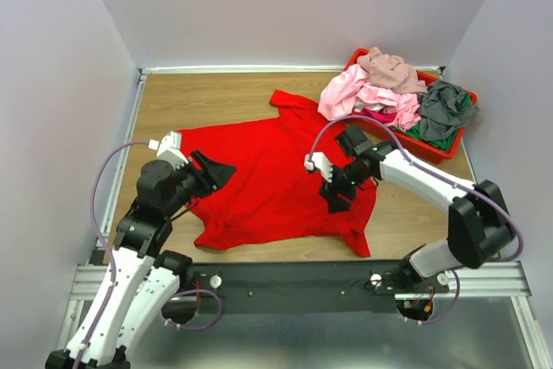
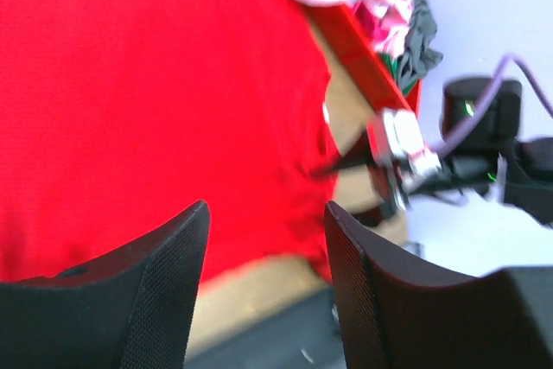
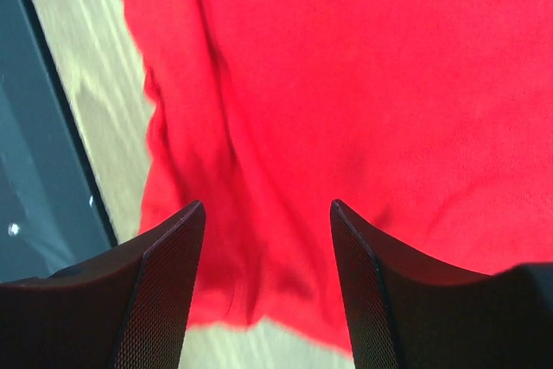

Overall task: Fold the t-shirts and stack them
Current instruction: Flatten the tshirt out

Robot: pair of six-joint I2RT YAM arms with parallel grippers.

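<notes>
**Wooden table** [image 1: 173, 101]: carries a red t-shirt [image 1: 268, 179] spread nearly flat across its middle, apparently laid out for folding. No fold shows yet.

**Red plastic tray** [image 1: 451, 151]: stands at the far right corner and holds the unfolded heap, a pink t-shirt [image 1: 363, 92], a mauve-beige one [image 1: 389, 66] and a grey one [image 1: 442, 103], presumably awaiting their turn.

**Left gripper** [image 1: 218, 170]: hangs over the red shirt's left edge, its jaws apart and empty.

**Right gripper** [image 1: 335, 196]: sits low over the shirt's right side, its jaws apart, with cloth beneath but none pinched. The opposed stations suggest a two-handed fold.

**Obscured:**
- The left arm covers part of the shirt's left edge.
- The left wrist view is blurred.
- Contact between the right fingertips and the cloth cannot be judged.
- No neck label can be made out.
- The lower garments in the tray are buried.
</notes>
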